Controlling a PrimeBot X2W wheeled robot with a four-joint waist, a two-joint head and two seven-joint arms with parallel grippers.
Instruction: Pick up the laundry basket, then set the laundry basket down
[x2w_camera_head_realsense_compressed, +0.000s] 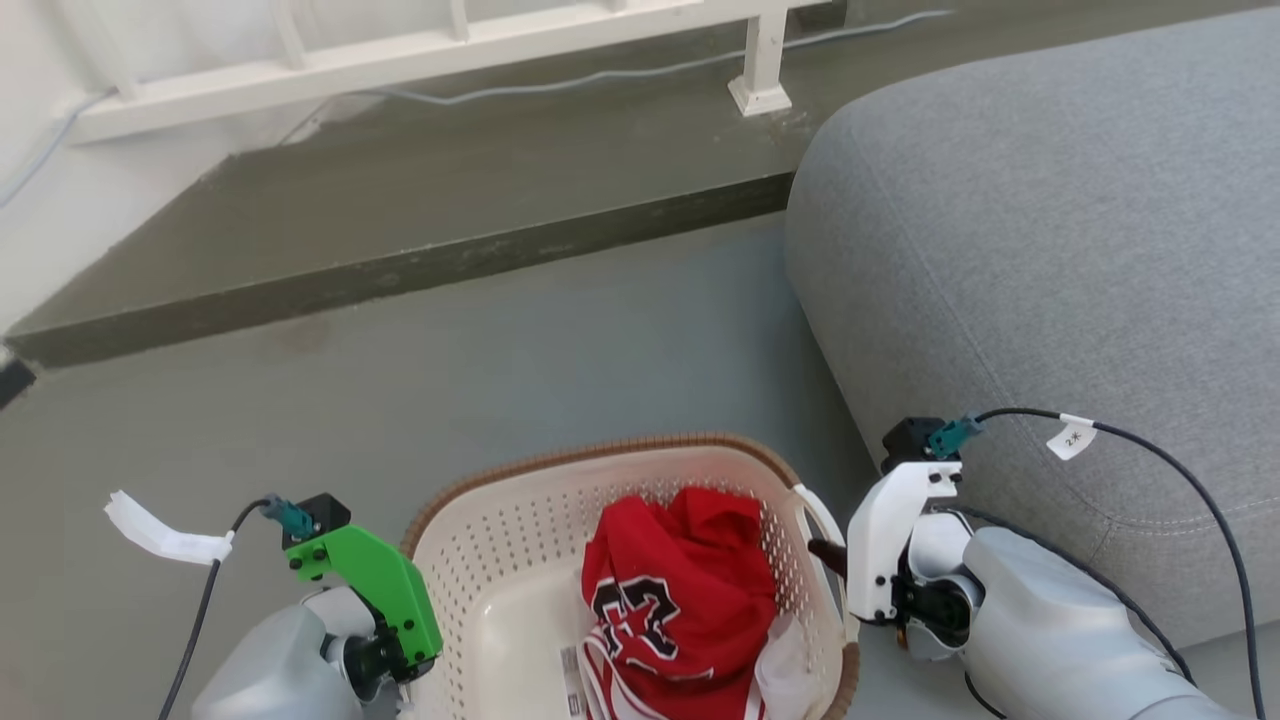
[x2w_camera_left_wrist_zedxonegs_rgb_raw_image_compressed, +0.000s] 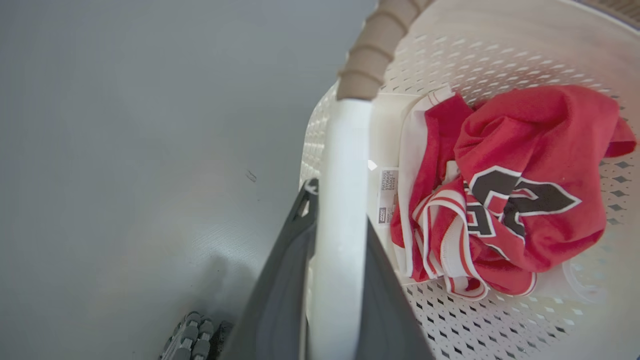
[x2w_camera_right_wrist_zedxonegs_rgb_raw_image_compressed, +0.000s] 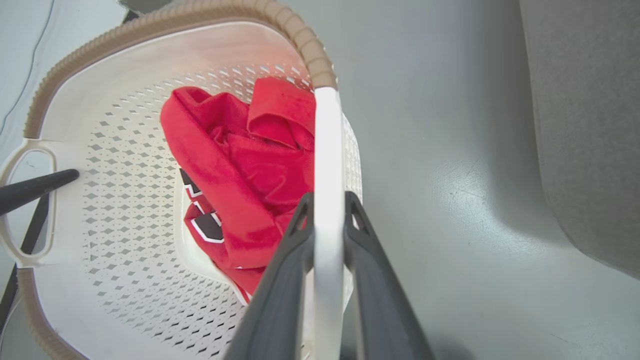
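The laundry basket (x2w_camera_head_realsense_compressed: 497, 560), cream with perforated walls and a brown woven-look rim, sits low in the head view between my arms. A crumpled red jersey (x2w_camera_head_realsense_compressed: 680, 590) lies inside it. My left gripper (x2w_camera_left_wrist_zedxonegs_rgb_raw_image_compressed: 339, 210) is shut on the basket's white left loop handle (x2w_camera_left_wrist_zedxonegs_rgb_raw_image_compressed: 345, 150), one dark finger on each side. My right gripper (x2w_camera_right_wrist_zedxonegs_rgb_raw_image_compressed: 328, 200) is shut on the right loop handle (x2w_camera_right_wrist_zedxonegs_rgb_raw_image_compressed: 327, 140) in the same way. In the head view the left gripper (x2w_camera_head_realsense_compressed: 405, 665) and right gripper (x2w_camera_head_realsense_compressed: 830, 557) flank the basket. Whether the basket touches the floor is unclear.
A large grey sofa cushion (x2w_camera_head_realsense_compressed: 1050, 250) stands close on the right, next to my right arm. Ahead, grey floor (x2w_camera_head_realsense_compressed: 500, 370) runs to a raised dark step (x2w_camera_head_realsense_compressed: 400, 200) with a white railing (x2w_camera_head_realsense_compressed: 400, 50) and a cable on it.
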